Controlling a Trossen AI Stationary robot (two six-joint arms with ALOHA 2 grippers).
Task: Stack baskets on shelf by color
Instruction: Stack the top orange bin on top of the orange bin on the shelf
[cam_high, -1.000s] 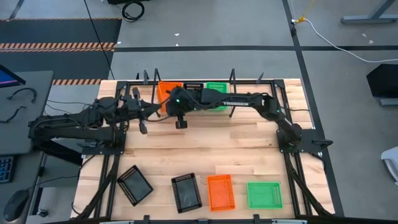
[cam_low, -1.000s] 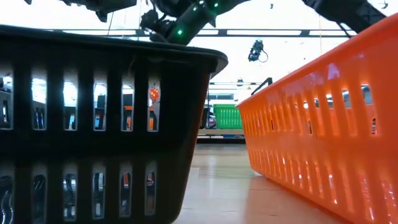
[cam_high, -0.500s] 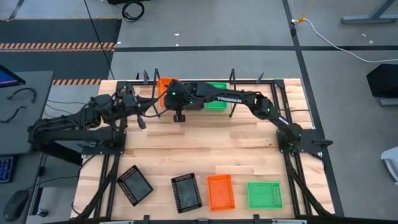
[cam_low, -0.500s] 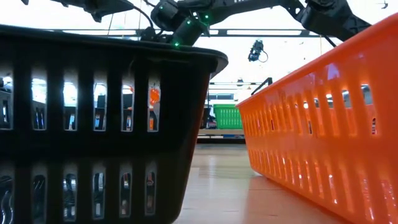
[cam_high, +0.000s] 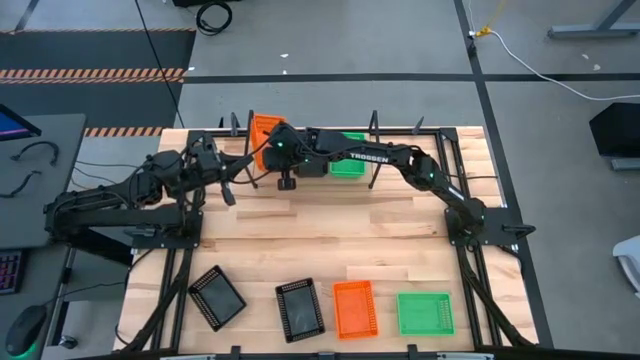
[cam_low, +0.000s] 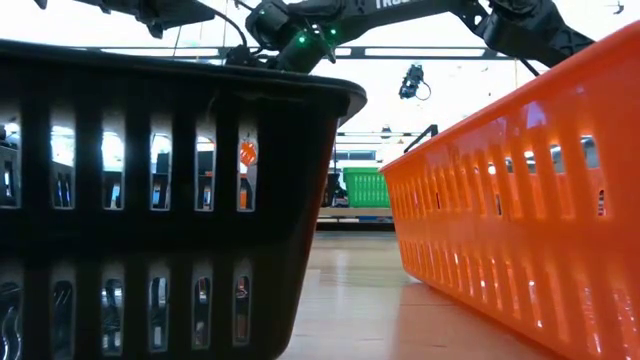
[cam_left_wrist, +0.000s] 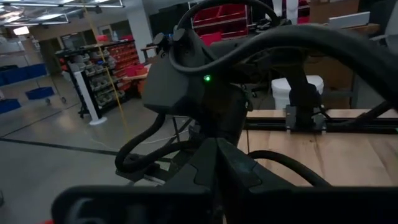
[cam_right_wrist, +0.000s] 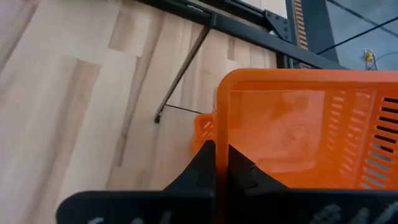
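Note:
My right gripper (cam_high: 272, 148) reaches across to the far left of the shelf (cam_high: 410, 155) and is shut on an orange basket (cam_high: 264, 130). Under that basket the right wrist view shows a piece of another orange basket (cam_right_wrist: 202, 127). A green basket (cam_high: 348, 165) sits on the shelf to the right, partly under the arm. Near the front edge lie two black baskets (cam_high: 216, 297) (cam_high: 300, 308), an orange basket (cam_high: 353, 308) and a green basket (cam_high: 425, 312). My left gripper (cam_high: 228, 190) hovers shut and empty, left of the shelf. My right gripper pinches one wall of the orange basket at its rim (cam_right_wrist: 221, 124), one finger inside and one outside. The fingers slant down from the table's right side. The basket hangs above the other orange basket; whether the two touch I cannot tell.
Thin black posts (cam_high: 375, 120) and rails frame the shelf. A black basket (cam_low: 150, 200) and an orange basket (cam_low: 520, 220) stand close in front of the low camera. Bare wood lies in the table's middle (cam_high: 330, 240).
My right gripper has carried the orange basket toward the table's far left corner, still shut on it, so the basket now sits farther left and farther back over the shelf.

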